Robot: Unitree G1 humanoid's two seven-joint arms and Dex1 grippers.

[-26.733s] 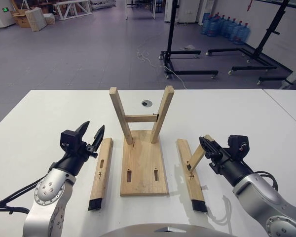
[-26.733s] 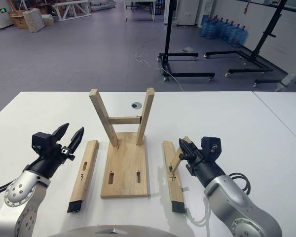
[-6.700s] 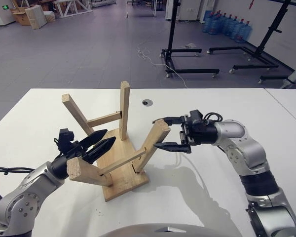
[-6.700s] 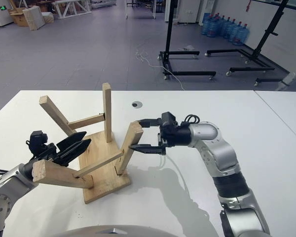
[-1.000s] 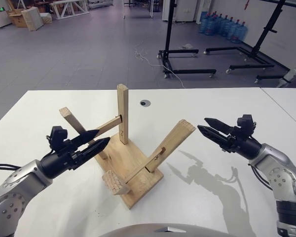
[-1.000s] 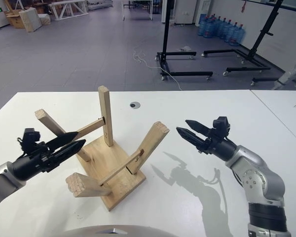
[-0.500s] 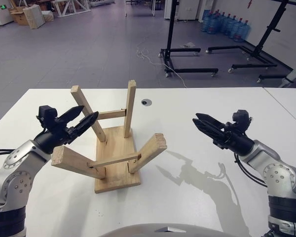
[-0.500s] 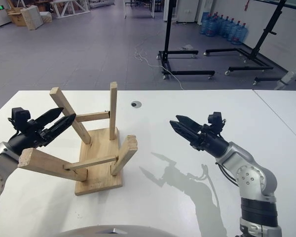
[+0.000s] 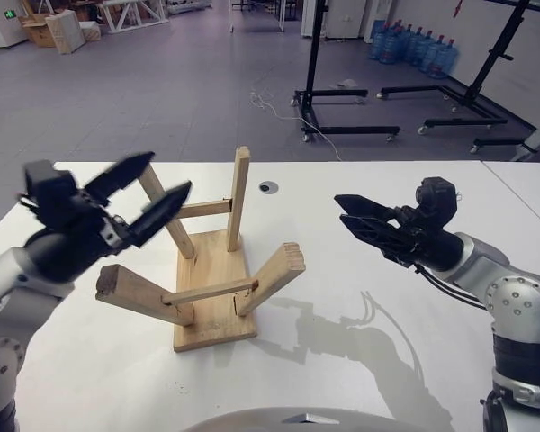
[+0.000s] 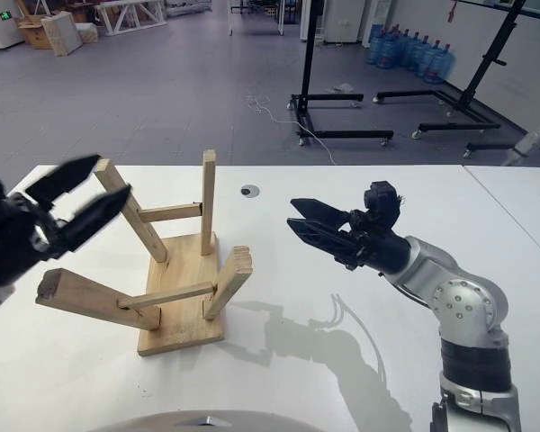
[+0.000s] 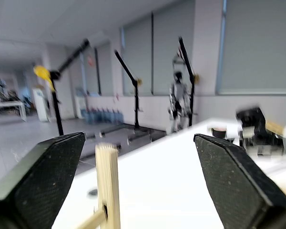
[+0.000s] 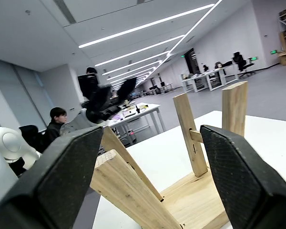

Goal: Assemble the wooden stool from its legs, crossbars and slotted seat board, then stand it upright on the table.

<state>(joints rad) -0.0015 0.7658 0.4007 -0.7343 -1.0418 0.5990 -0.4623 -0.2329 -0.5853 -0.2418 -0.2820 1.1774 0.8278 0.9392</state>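
The wooden stool lies upside down on the white table [image 9: 405, 184], seat board [image 9: 211, 290] flat. Its far legs [image 9: 240, 196] stand up, joined by a crossbar [image 9: 203, 209]. The near leg pair [image 9: 142, 295] leans low toward me, its crossbar [image 9: 209, 290] level. My left gripper [image 9: 171, 171] is raised at the left, open, above and nearer me than the far left leg [image 9: 166, 214]. In the left wrist view the fingers [image 11: 38, 181] frame a leg top [image 11: 107, 186]. My right gripper [image 9: 340, 209] hovers open, right of the stool, pointing at it; its wrist view has the legs [image 12: 190, 133] between its fingers [image 12: 248, 176].
A round cable hole [image 9: 268, 187] sits in the table behind the stool. Black wheeled racks [image 9: 342, 99] and water bottles [image 9: 414, 45] stand on the floor beyond the far edge. Bare table spreads right of the stool, under my right arm.
My left gripper has risen and come closer to the far left leg's top. My right gripper has moved left toward the stool. The stool has moved left and now has its near leg pair fitted on.
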